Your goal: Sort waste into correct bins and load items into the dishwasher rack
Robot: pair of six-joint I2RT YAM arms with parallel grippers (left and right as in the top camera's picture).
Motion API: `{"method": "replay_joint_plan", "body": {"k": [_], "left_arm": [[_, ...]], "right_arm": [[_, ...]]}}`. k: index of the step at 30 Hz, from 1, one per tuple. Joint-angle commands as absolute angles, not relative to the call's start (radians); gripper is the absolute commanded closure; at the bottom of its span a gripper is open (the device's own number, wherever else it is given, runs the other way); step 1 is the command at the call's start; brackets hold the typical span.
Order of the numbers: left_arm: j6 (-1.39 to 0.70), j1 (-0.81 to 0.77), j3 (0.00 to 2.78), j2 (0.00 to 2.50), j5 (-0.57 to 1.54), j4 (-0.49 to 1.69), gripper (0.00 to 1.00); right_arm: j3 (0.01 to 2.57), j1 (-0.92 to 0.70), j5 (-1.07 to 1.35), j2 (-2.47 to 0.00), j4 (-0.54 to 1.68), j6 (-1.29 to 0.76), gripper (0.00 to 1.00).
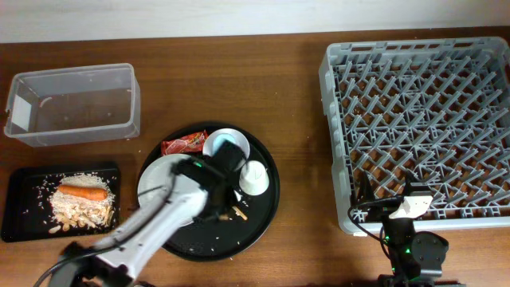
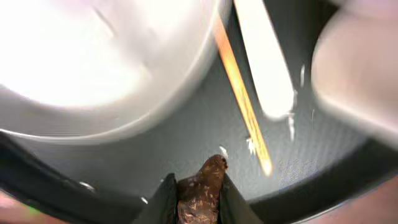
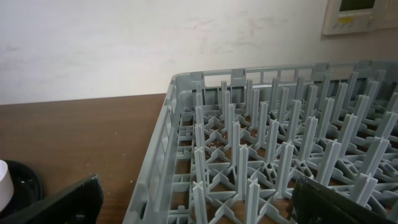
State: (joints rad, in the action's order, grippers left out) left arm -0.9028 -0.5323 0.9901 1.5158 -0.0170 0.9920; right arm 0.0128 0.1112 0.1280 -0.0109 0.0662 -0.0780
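Clearly, the left gripper (image 2: 194,190) has its jaws pinched in on 1 brown food bit (image 2: 208,171), which stands between the 2 fingers (image 2: 163,202) and touches both, its upper end poking out past their tips. This grip sits low over the round black tray (image 1: 267,217), between the white plate (image 1: 158,187) and the small white cup (image 1: 253,177). In the left wrist view 1 long white strip (image 2: 264,62) with a rounded end lies just beyond the jaws beside a thin orange streak; whether it is a fork handle I cannot tell. On the round tray I count 1 plate, 1 white bowl (image 1: 233,137), 1 small white cup, 1 red snack wrapper (image 1: 183,144) touching the bowl's left side, and a few loose bits (image 1: 239,212) too small to count. To the left, well apart from the jaws, 1 flat black tray (image 1: 20,195) holds 1 heap of rice-like crumbs (image 1: 80,210) with 1 carrot (image 1: 84,191) lying on top. Behind it stands 1 clear tub (image 1: 72,108). The right gripper (image 3: 196,186) hangs at the near edge of the 1 grey dishwasher rack (image 1: 422,104) on the right of the worktop (image 1: 239,72), its jaws spread wide with nothing between them.
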Motion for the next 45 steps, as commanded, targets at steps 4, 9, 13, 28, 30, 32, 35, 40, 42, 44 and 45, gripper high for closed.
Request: {"method": "replay_joint_plan", "body": {"k": [4,9,13,28,30,32,35,40,42,44,45], "left_arm": [[-0.816,-0.010,1.185,1.443,-0.186,0.965,0.87],[-0.817,0.367,1.183,1.483,-0.218,0.797,0.87],[-0.817,0.524,1.177,1.606,-0.219,0.813,0.68],[-0.639,0.553,1.193,1.631,0.209,0.843,0.64],[-0.601,0.550,1.193,1.566,0.319,0.854,0.63],[-0.563,0.514,1.193,1.478,0.416,0.854,0.57],[-0.508,0.395,1.193,1.397,0.433,0.854,0.48],[-0.492,-0.023,1.193,1.411,0.274,0.814,0.01],[-0.492,-0.161,1.193,1.441,0.220,0.758,0.01],[-0.492,-0.264,1.193,1.472,0.155,0.694,0.01],[-0.492,-0.315,1.193,1.493,0.102,0.665,0.01]], "right_arm": [[0.006,0.118,0.120,-0.004,0.068,-0.078,0.01],[0.006,0.118,0.120,-0.004,0.068,-0.078,0.01],[0.006,0.118,0.120,-0.004,0.068,-0.078,0.01],[0.006,0.118,0.120,-0.004,0.068,-0.078,0.01],[0.006,0.118,0.120,-0.004,0.068,-0.078,0.01],[0.006,0.118,0.120,-0.004,0.068,-0.078,0.01],[0.006,0.118,0.120,-0.004,0.068,-0.078,0.01],[0.006,0.118,0.120,-0.004,0.068,-0.078,0.01],[0.006,0.118,0.120,-0.004,0.068,-0.078,0.01],[0.006,0.118,0.120,-0.004,0.068,-0.078,0.01],[0.006,0.118,0.120,-0.004,0.068,-0.078,0.01]]}}
